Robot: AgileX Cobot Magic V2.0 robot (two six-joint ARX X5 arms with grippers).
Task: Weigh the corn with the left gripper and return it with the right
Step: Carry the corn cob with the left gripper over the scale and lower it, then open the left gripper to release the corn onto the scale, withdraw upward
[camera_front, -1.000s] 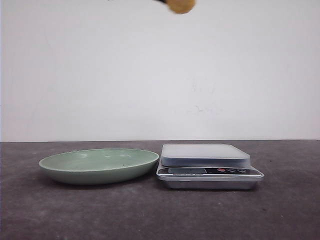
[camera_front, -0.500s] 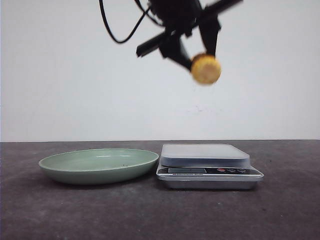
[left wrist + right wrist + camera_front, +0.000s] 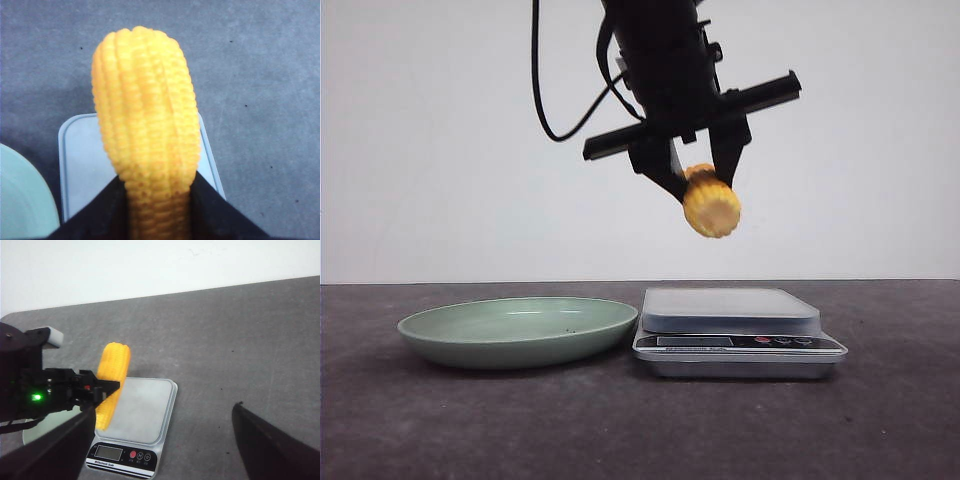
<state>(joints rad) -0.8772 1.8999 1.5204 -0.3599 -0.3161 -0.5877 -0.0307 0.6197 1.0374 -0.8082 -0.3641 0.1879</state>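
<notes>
Corn (image 3: 711, 205) hangs clamped in my left pincer (image 3: 702, 177), up in the air above the scale (image 3: 735, 330), nothing between them. Just beside the scale sits a green plate (image 3: 518, 330) on the grey bench (image 3: 640, 430). My right wrist view shows the scale's display and red buttons, and my right pincer (image 3: 162, 440) spread wide, gripping nothing; the left wrist view shows only kernels over the platform.
</notes>
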